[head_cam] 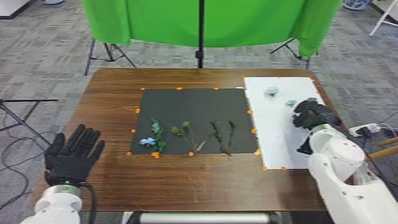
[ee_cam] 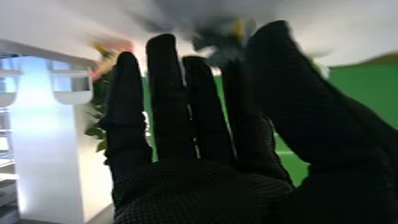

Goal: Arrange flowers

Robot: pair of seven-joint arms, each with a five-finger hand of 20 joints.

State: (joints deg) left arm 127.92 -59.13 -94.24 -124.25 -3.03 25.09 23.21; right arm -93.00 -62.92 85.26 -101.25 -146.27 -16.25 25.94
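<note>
My right hand (head_cam: 313, 115) is over the right part of the white sheet (head_cam: 277, 132), close to two small pale flower heads (head_cam: 272, 91). In the right wrist view the right hand (ee_cam: 191, 187) has its fingers extended and its thumb apart; no held thing can be made out. Left of the sheet, a black mat (head_cam: 182, 100) bears a blue flower (head_cam: 148, 141), a leafy green stem (head_cam: 157, 131) and several thin stems (head_cam: 218, 132) lying side by side. My left hand (head_cam: 73, 155) is open at the table's left edge, fingers straight and spread, away from the flowers.
Orange tape pieces (head_cam: 155, 155) mark the borders of mat and sheet on the brown table (head_cam: 187, 182). Beyond its far edge stand a green cloth (head_cam: 151, 22) and black stand legs. Blurred reddish and green plant-like shapes (ee_cam: 98, 107) show behind the fingers in the right wrist view.
</note>
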